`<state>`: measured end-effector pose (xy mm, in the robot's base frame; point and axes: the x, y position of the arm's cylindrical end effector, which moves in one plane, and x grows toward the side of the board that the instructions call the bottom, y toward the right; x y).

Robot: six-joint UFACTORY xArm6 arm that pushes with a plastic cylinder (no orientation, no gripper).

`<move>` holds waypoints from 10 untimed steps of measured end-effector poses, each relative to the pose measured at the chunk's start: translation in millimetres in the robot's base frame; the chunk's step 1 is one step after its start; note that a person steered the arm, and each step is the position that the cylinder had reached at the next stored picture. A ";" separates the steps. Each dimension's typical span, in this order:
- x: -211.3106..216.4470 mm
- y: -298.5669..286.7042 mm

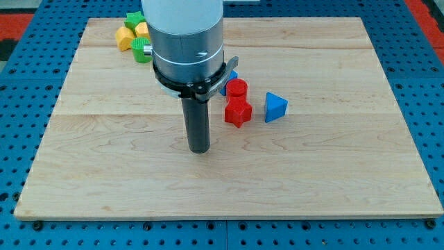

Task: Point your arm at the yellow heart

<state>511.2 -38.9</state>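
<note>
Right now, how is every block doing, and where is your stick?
my tip: on bare board, touching no block.
yellow blocks: in the top-left cluster, partly hidden by the arm; heart shape unclear.
green blocks: same cluster, against the yellow.
red blocks: two, touching, right of my tip.
blue triangle: alone, right of the red.

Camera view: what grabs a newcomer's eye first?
The big grey arm housing at the view's top centre, its dark rod ending in my tip on bare wood. Just right of it sit two red blocks and a blue triangular block; yellow and green blocks cluster at top left.
</note>
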 end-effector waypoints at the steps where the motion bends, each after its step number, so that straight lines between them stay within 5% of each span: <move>1: 0.0 0.0; 4: -0.1 -86.0; 7: -5.7 -109.9; 10: -111.8 -216.2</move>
<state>399.4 -255.1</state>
